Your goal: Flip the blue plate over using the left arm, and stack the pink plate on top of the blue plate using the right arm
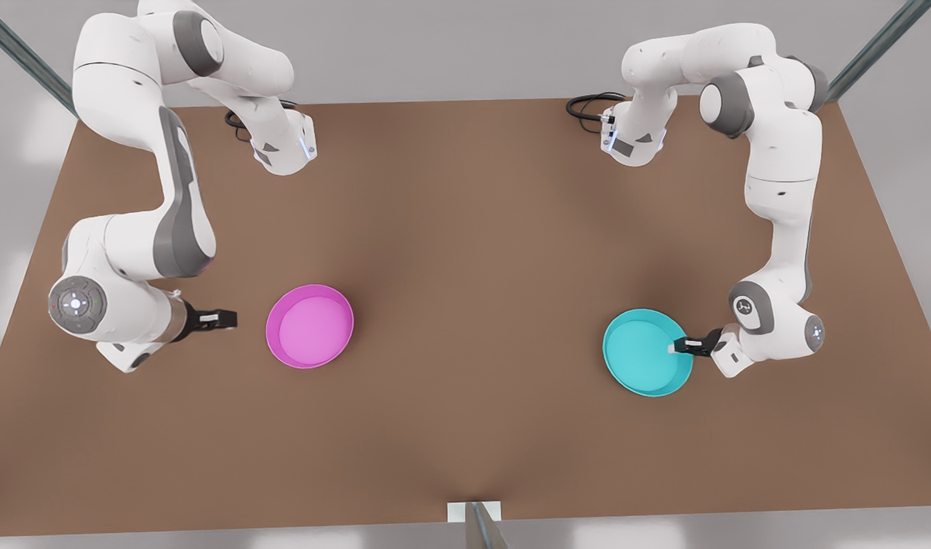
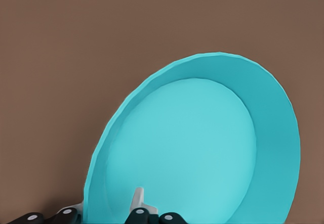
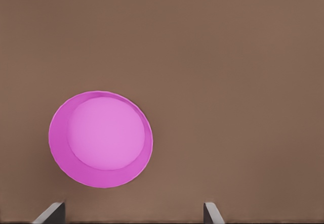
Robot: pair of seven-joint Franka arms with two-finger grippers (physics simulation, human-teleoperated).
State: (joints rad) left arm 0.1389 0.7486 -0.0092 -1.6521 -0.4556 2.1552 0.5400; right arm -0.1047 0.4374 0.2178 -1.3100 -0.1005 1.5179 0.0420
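Observation:
The blue plate lies rim-up on the brown table at the front view's right. My left gripper is partly open astride its rim at the side nearest that arm. In the left wrist view one finger is inside the blue plate and the other sits outside the wall, with the plate looking tilted. The pink plate rests rim-up at the front view's left, its inside a lighter pink. My right gripper hovers open a short way beside it, apart from it. The pink plate also lies ahead of the open right gripper.
The brown table stretches wide between the two plates. Black cables lie at the arm bases along the back edge. A small metal post stands at the middle of the front edge.

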